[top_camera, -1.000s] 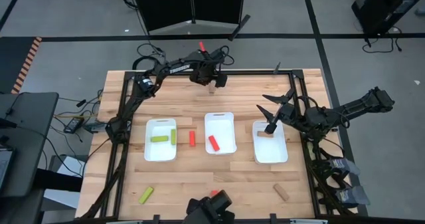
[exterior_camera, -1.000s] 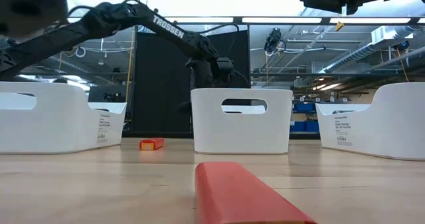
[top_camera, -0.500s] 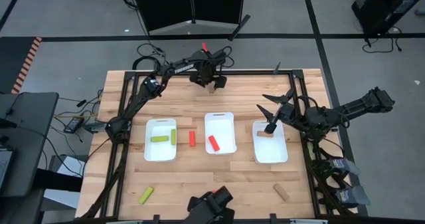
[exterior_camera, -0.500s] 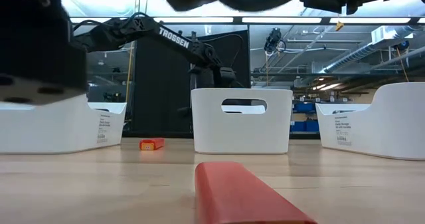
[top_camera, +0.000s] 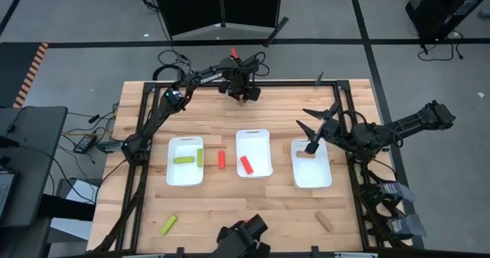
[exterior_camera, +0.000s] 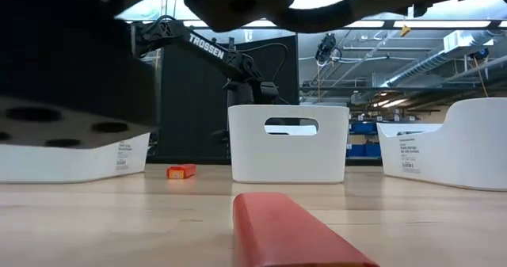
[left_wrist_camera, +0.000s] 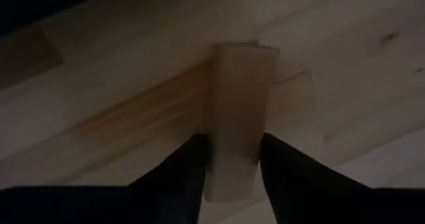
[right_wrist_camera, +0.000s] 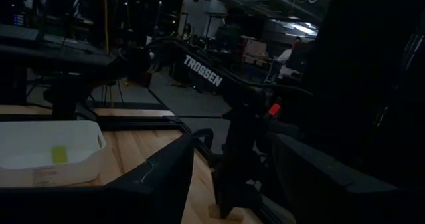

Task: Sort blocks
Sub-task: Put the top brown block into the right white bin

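Pick step in hand. My left gripper (left_wrist_camera: 229,161) is at the far edge of the table (top_camera: 230,204), fingers either side of a plain wood block (left_wrist_camera: 238,117) that lies flat on the boards; jaws close against it, whether fully pinched I cannot tell. Right gripper (top_camera: 320,125) waits about half open over the right tray (top_camera: 312,180). Next, I judge: confirm the pinch, lift clear, carry the block toward the right tray, which already holds a brown block (top_camera: 302,155).
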### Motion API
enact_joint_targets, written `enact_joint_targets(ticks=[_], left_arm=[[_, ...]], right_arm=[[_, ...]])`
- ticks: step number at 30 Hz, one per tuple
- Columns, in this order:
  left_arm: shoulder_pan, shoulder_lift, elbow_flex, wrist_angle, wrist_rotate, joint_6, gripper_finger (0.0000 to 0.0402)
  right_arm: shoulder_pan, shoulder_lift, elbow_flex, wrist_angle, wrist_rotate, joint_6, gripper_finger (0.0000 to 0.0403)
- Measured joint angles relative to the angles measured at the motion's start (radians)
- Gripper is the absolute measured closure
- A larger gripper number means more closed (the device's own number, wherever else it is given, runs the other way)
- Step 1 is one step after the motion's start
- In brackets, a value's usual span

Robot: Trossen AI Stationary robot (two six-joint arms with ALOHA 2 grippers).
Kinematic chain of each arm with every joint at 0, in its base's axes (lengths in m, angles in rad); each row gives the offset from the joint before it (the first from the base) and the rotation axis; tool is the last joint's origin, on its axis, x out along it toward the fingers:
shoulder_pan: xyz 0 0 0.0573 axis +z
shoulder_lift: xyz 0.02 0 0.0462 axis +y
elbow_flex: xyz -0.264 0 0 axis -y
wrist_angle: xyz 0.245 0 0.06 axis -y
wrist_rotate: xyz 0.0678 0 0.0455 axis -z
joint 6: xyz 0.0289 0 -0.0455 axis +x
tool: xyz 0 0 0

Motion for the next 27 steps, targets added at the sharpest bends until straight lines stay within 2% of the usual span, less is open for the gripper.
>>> enact_joint_targets(ticks=[7,12,17,21,27], left_arm=[[-0.002,0.0,0.0,-0.001,0.02,0.072,0.0297],[-0.013,0.0,0.004,-0.01,0.03,0.153,0.03],[-0.051,-0.024,0.032,-0.019,-0.017,0.223,0.03],[-0.091,-0.111,0.035,0.048,-0.035,0.247,0.03],[-0.199,-0.185,0.035,0.255,-0.049,0.26,0.03]], right_arm=[[0.0,0.0,0.0,0.0,0.0,0.0,0.0187],[0.0,0.0,0.0,0.0,0.0,0.0,0.0188],[0.001,0.0,0.0,0.002,0.0,-0.004,0.0188],[0.032,-0.002,0.003,0.05,0.0,-0.017,0.019],[0.129,-0.002,0.072,0.088,-0.003,-0.083,0.0188]])
